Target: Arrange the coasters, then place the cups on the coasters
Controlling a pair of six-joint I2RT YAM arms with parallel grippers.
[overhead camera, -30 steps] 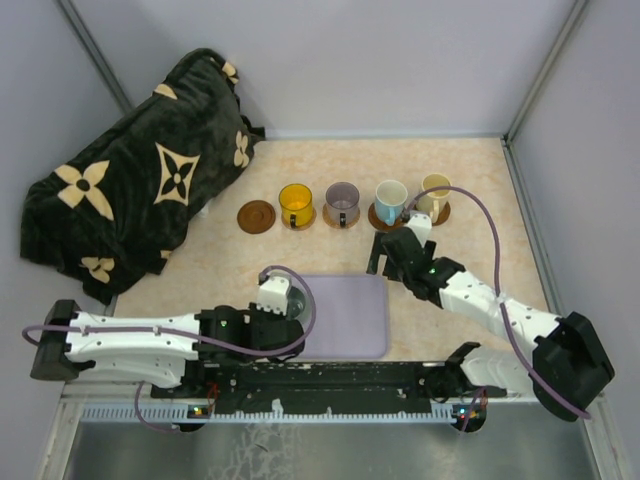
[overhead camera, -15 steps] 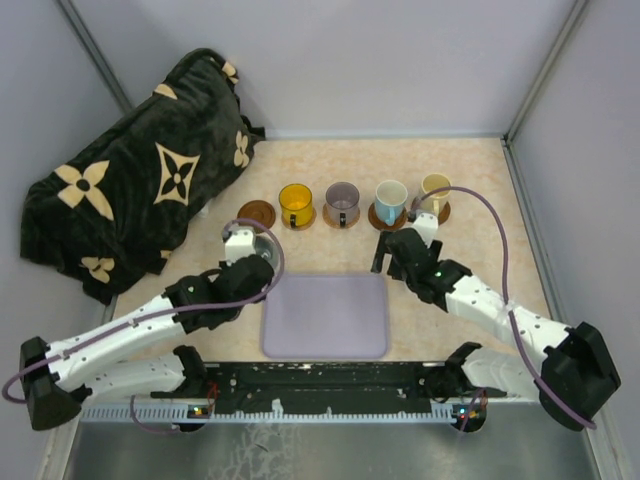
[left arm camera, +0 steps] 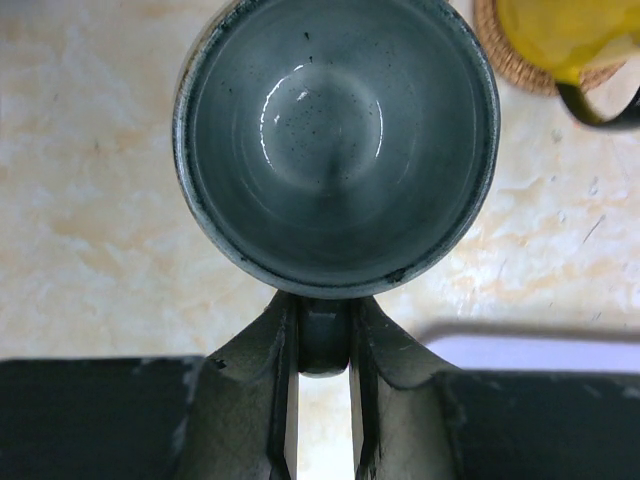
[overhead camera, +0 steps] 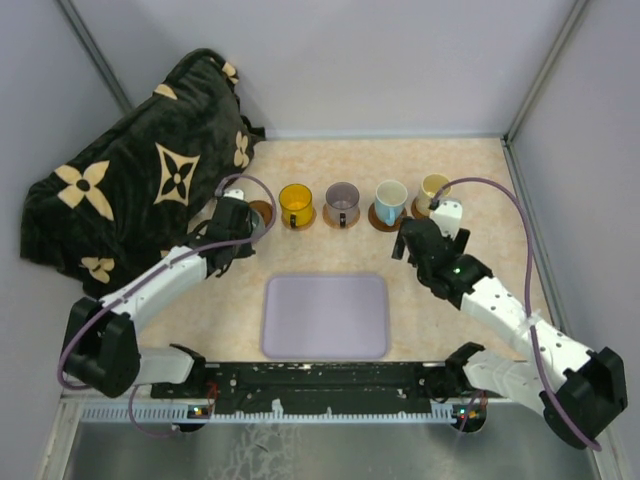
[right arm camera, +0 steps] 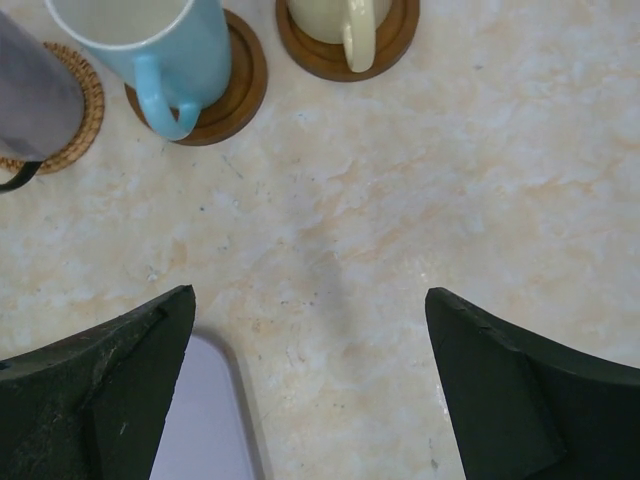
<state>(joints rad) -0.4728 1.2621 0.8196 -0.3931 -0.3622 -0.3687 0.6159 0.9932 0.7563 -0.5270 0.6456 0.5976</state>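
Note:
My left gripper is shut on the handle of the grey-green cup. The cup stands upright over the leftmost brown coaster, of which only an edge shows. Whether it rests on the coaster I cannot tell. To its right stand the yellow cup, the mauve cup, the light blue cup and the cream cup, each on its own coaster. My right gripper is open over bare table, below the blue and cream cups.
A lavender tray lies at the near middle of the table, between the arms. A dark blanket with tan flower shapes is heaped at the far left, close to my left arm. Grey walls enclose the table.
My left arm has swung the grey-green cup from the tray's left edge up and left to the leftmost coaster. My right gripper has drawn back slightly to the right, staying open.

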